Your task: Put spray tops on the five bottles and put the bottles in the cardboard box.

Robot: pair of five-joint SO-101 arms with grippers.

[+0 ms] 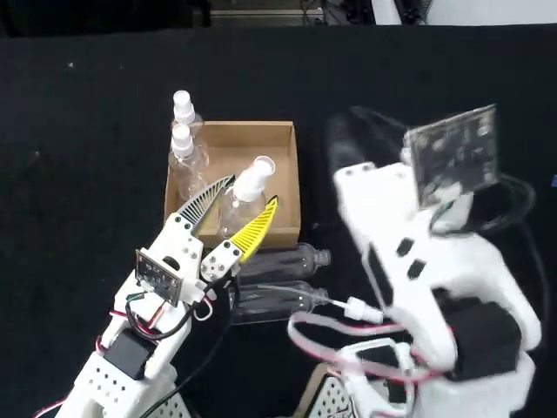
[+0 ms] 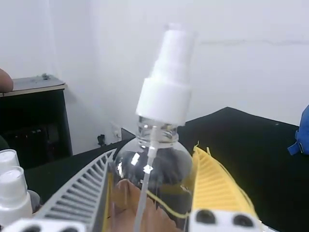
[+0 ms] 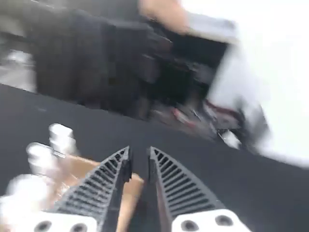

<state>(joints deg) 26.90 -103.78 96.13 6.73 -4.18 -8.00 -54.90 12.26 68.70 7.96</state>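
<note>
The left gripper (image 1: 252, 192) clasps the capped bottle (image 2: 157, 145) upright, directly over the box (image 1: 280, 139). The right gripper (image 3: 139, 162) is barely parted and empty.

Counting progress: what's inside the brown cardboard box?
Two clear spray-topped bottles stand in the cardboard box; the left gripper holds a third there. Floor beneath them is bare.

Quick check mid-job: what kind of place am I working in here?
Probably an indoor lab or workshop bench: a table draped in black cloth, a bare white wall behind it, and a dark cabinet standing against that wall.
</note>
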